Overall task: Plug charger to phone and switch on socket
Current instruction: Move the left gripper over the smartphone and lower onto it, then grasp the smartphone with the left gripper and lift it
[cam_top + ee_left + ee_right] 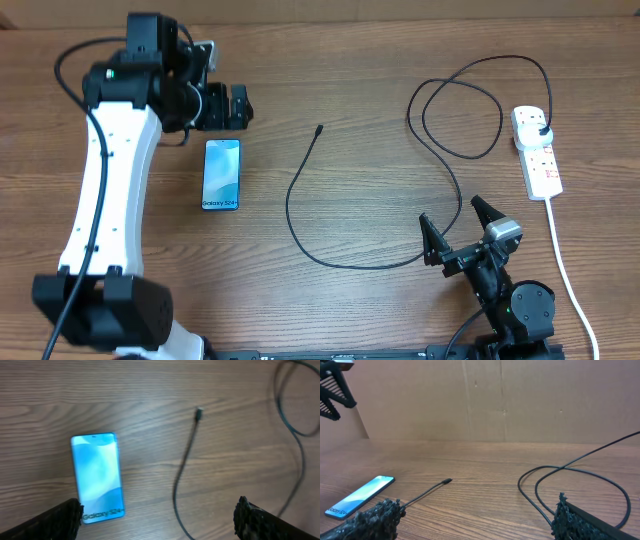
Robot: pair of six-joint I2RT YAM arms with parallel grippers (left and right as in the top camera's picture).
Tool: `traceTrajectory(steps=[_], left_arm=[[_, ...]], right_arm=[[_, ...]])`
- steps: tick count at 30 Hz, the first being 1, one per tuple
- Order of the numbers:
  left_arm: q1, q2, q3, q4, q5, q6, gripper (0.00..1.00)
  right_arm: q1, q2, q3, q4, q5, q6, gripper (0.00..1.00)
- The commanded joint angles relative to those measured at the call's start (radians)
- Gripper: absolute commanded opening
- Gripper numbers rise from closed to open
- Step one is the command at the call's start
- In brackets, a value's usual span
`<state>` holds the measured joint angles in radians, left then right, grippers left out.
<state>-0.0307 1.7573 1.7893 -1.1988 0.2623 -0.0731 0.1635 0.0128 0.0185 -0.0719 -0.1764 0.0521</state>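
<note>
Your phone point(97, 477) is lying flat at the lower left of the frame, light-blue screen up, with the "Galaxy S24" text at its near end. Just right of it, the charger point(182, 475) runs as a thin black line from the bottom edge up to the middle, where its connector tip point(198, 412) sits apart from the phone on the wooden table point(150, 390). More of the cable curves through the upper right corner. Your left gripper point(159, 510) is spread wide, its dark fingers point(60, 520) poking in at both bottom corners.

I see a brown wood-grain table point(350, 70) w/ even light, and a plain cardboard backdrop point(530, 400) standing along its far edge.
</note>
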Motion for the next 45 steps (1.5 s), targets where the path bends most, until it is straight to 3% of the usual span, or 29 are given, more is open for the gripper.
traceTrajectory(steps=[1, 12, 25, 45], left_arm=[[0.004, 0.059, 0.051, -0.040, -0.109, -0.063, 0.98], [0.001, 0.245, 0.023, -0.098, -0.219, -0.090, 0.94], [-0.009, 0.351, 0.004, -0.083, -0.248, -0.066, 1.00], [-0.002, 0.370, -0.239, 0.154, -0.236, 0.030, 0.99]], right_arm=[[-0.004, -0.010, -0.011, 0.003, -0.001, 0.003, 1.00], [-0.004, -0.010, -0.011, 0.003, -0.001, 0.003, 1.00], [-0.004, -0.010, -0.011, 0.003, -0.001, 0.003, 1.00], [-0.004, -0.010, -0.011, 0.003, -0.001, 0.003, 1.00]])
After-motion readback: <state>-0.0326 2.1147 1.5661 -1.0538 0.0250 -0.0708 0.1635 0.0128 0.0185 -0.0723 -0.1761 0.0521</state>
